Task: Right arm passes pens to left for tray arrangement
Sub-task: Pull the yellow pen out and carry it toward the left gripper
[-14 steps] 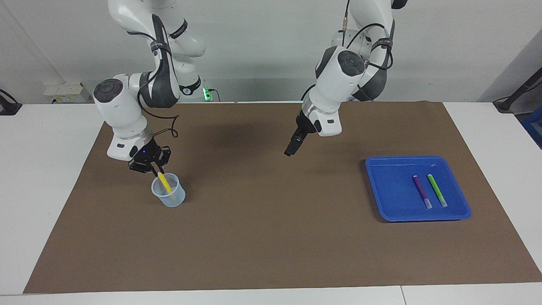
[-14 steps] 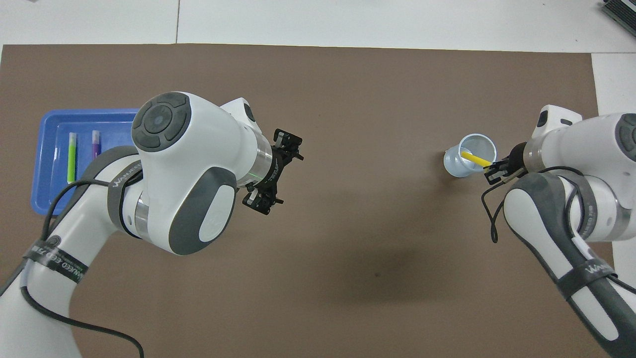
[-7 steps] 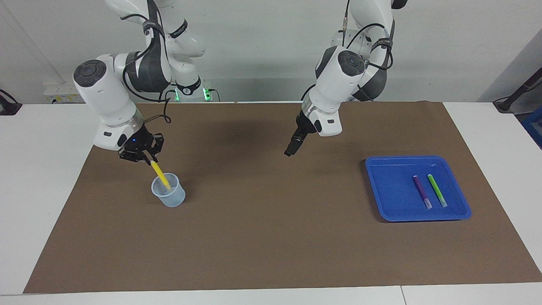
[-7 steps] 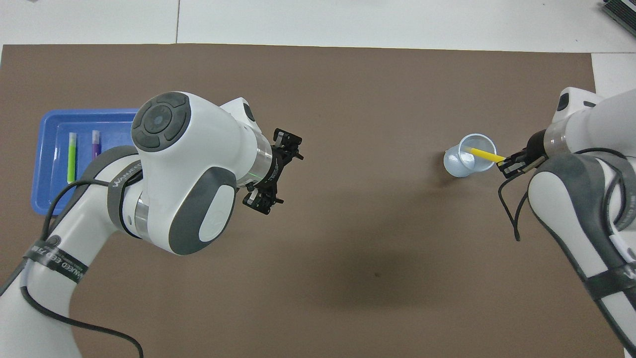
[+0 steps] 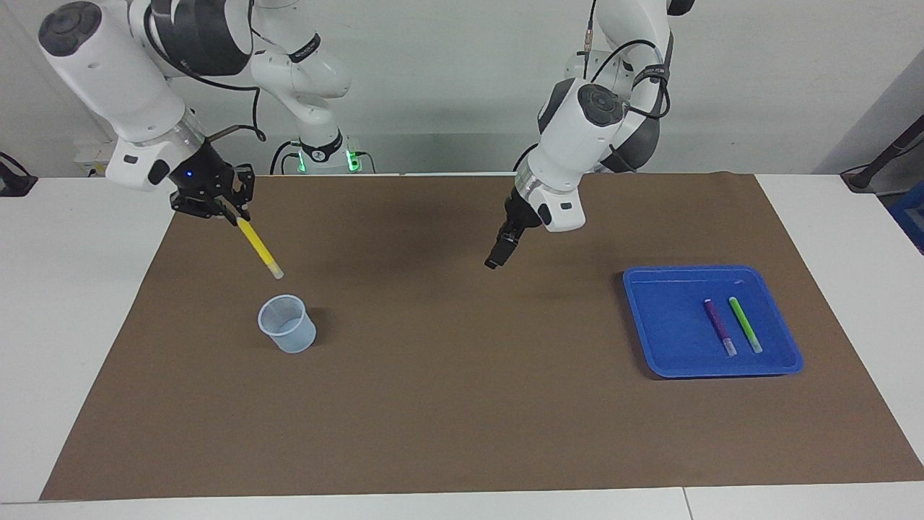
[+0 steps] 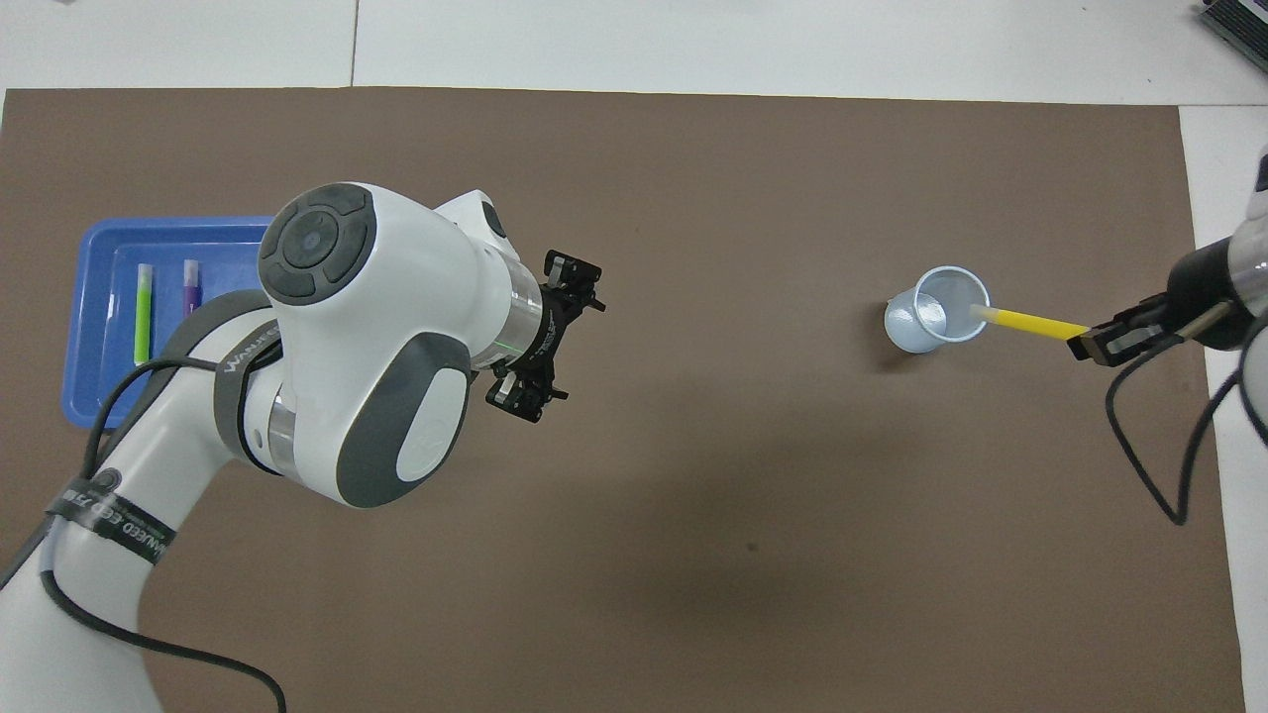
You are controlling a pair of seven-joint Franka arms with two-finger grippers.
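Presently, right end effector (image 5: 229, 209): raised over the brown mat (image 5: 462, 404) toward the right arm's end of the surface (image 5: 65, 303), fingertips pinched on the upper end of the yellow pen (image 5: 258, 248), which hung tilted in the air, its pale tip clear of the clear cup (image 5: 287, 324) standing on the mat. Left end effector (image 5: 494, 258): waiting over the mat's middle, fingers spread, holding nothing. Blue tray (image 5: 664, 325): toward the left arm's end, carrying the purple pen (image 5: 719, 326) and green pen (image 5: 744, 324) lying side by side, just apart.
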